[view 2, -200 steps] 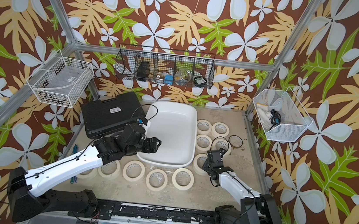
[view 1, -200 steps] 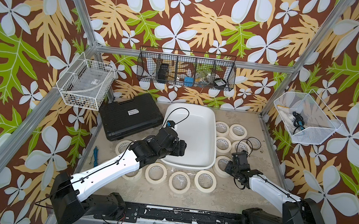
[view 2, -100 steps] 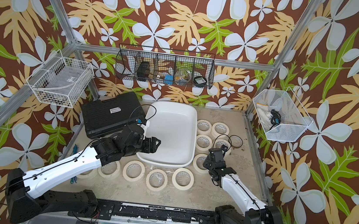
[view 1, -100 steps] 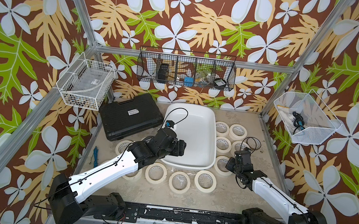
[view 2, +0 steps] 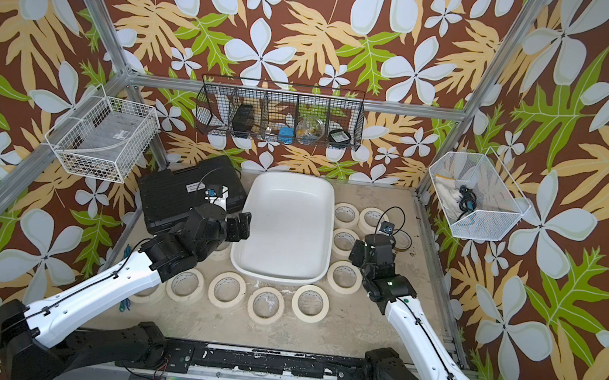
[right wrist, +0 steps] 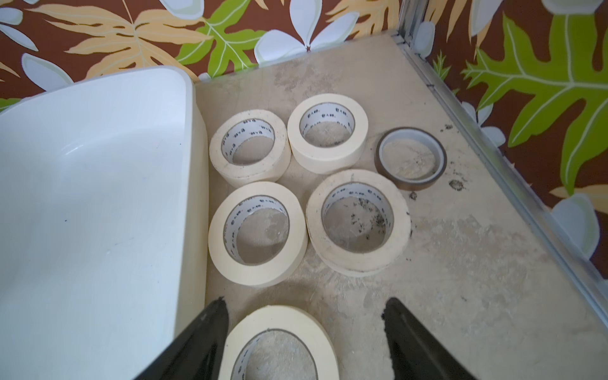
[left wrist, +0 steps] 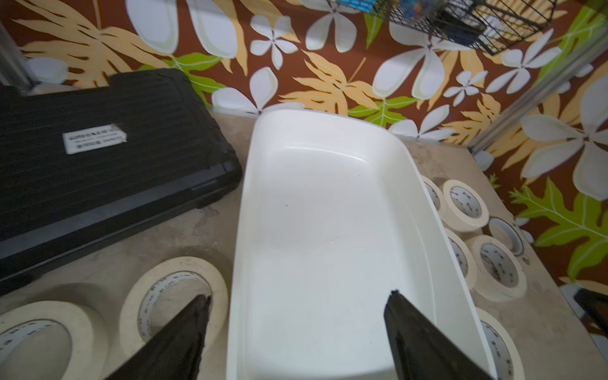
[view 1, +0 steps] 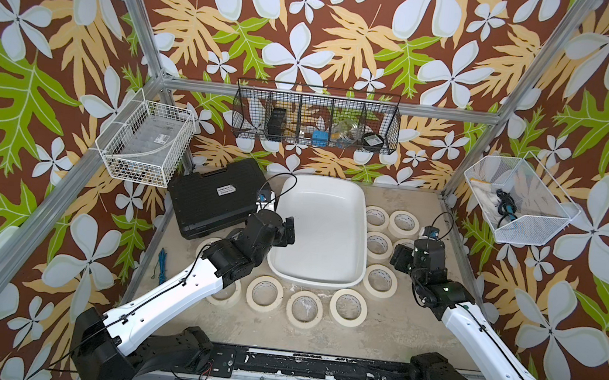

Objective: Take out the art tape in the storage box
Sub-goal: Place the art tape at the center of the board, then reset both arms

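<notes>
A sandy tabletop (view 1: 395, 335) sits inside a booth papered with large flowers and leaves. At its centre lies the storage box (view 1: 320, 223), a shallow white plastic tub with rounded corners. Both top views and both wrist views show its floor bare, with no tape inside. Just beside it, on the robot's left, is a black ribbed hard case (view 1: 213, 198).

Two white and black arms reach in from the near edge. The left hand (left wrist: 297, 296) hovers over the box's left wall with its jaws spread wide, one finger above the box floor and the other above a roll outside it. It holds nothing. The right hand (right wrist: 305, 301) hangs low on the box's right side, its jaws also wide apart. A roll (right wrist: 279, 342) lies flat on the tabletop between them and is not squeezed.

The art tape (view 1: 304, 308), about a dozen cream rolls, lies flat on the tabletop around the box: a row along the near side and a cluster (right wrist: 258, 232) on the right. A thin brown-edged tape ring (right wrist: 411, 158) rests beside that cluster.

The emptying looks complete, or at its final set-down. The next move probably calls for lifting both hands straight up and clear without nudging the rolls.
</notes>
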You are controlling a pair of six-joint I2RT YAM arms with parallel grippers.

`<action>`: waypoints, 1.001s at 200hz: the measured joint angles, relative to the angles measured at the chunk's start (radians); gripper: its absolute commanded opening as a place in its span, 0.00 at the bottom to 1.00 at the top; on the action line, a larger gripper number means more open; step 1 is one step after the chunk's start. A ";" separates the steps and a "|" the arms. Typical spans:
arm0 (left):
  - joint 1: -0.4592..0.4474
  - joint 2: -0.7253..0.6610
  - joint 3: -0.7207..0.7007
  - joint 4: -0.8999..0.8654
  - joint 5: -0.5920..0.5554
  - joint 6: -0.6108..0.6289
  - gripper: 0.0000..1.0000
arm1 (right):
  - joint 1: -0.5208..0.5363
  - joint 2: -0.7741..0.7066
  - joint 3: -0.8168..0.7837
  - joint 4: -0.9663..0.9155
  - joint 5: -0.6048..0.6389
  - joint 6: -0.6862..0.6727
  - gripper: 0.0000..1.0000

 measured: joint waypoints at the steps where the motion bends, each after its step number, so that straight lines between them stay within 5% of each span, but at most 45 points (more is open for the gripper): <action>1: 0.002 -0.002 -0.002 0.004 -0.003 0.001 0.94 | 0.000 0.002 0.002 0.001 0.000 -0.003 0.81; 36: 0.051 -0.094 -0.158 0.183 -0.167 0.086 1.00 | 0.000 0.047 0.035 0.102 0.031 -0.074 1.00; 95: 0.247 -0.172 -0.488 0.524 -0.287 0.126 1.00 | 0.000 0.108 -0.105 0.422 0.048 -0.227 1.00; 154: 0.438 -0.044 -0.698 0.853 -0.358 0.221 1.00 | -0.032 0.228 -0.303 0.816 0.145 -0.359 1.00; 200: 0.540 0.121 -0.801 1.102 -0.277 0.247 1.00 | -0.107 0.380 -0.417 1.099 0.160 -0.387 1.00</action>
